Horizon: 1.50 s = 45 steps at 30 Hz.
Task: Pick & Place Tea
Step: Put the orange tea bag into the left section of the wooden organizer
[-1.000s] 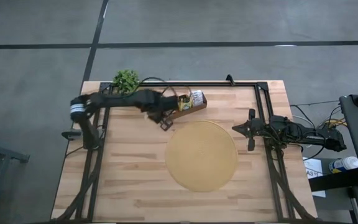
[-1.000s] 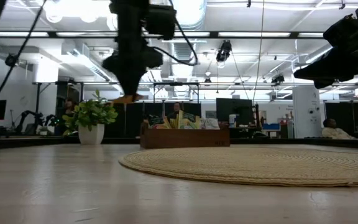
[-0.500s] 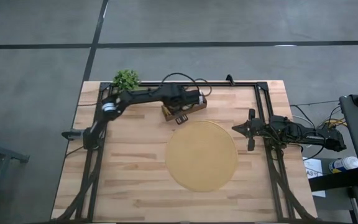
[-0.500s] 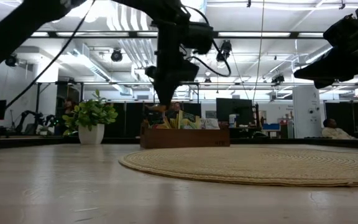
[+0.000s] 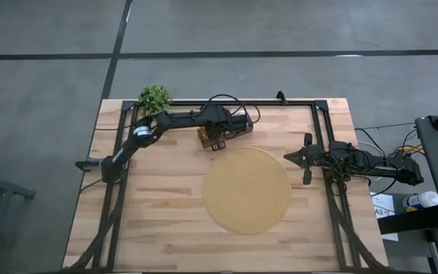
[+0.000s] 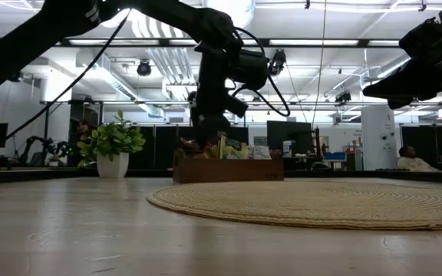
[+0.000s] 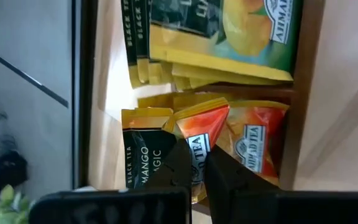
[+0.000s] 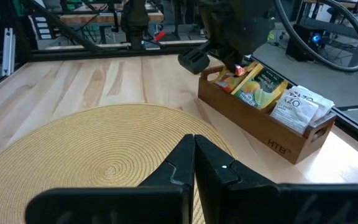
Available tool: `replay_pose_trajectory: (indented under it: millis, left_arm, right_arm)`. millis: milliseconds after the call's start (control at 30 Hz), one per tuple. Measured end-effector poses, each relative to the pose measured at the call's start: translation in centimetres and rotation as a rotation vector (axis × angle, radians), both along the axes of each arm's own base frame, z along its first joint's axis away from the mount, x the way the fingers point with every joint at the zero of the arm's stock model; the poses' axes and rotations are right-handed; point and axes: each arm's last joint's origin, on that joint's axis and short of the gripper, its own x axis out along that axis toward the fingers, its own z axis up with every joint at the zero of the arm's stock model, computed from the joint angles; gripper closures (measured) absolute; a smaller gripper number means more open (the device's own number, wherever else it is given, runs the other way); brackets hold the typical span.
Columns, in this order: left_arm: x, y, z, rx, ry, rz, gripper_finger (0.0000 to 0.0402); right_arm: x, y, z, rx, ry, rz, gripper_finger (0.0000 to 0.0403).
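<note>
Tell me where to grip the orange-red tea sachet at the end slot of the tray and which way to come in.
Grip the orange-red sachet by its upper edge, coming straight down from above. It stands on edge, packed between the black Mango Magic sachet and another orange one, so only the top edge looks free. The left gripper sits right over it, fingers nearly together on that edge. The wooden tray walls block a side approach.

The high view looks straight down; the low view looks level across the table, sharing the wooden tray toward 12 o'clock.
</note>
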Motion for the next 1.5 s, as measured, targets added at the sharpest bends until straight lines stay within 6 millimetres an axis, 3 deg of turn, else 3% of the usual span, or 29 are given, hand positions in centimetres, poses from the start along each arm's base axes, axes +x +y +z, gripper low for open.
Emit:
replay_pose_trajectory:
  millis: [433, 600, 800, 900, 1033, 1300, 1500]
  left_arm:
    - [0.2, -0.1, -0.1, -0.058, -0.012, -0.042, 0.0301]
    - [0.1, -0.1, -0.4, -0.072, -0.004, -0.044, 0.0247]
    - [-0.2, 0.2, -0.7, 0.091, 0.072, -0.044, 0.0170]
    - [-0.1, -0.1, -0.7, 0.079, 0.087, -0.082, 0.0143]
    - [0.0, -1.1, -0.7, -0.012, 0.095, -0.134, 0.0132]
    - [-0.2, -2.3, -0.5, -0.018, 0.137, -0.155, 0.0131]
    - [-0.7, -2.3, 1.5, 0.059, 0.137, -0.090, 0.0131]
  right_arm:
    - [0.0, 0.0, 0.0, 0.000, 0.000, 0.000, 0.0394]
    - [0.0, 0.0, 0.0, 0.000, 0.000, 0.000, 0.0394]
    - [0.0, 0.0, 0.0, 0.000, 0.000, 0.000, 0.0394]
    - [0.0, 0.0, 0.0, 0.000, 0.000, 0.000, 0.0394]
    - [0.0, 0.0, 0.0, 0.000, 0.000, 0.000, 0.0394]
    - [0.0, 0.0, 0.0, 0.000, 0.000, 0.000, 0.0394]
    - [0.0, 0.0, 0.0, 0.000, 0.000, 0.000, 0.0394]
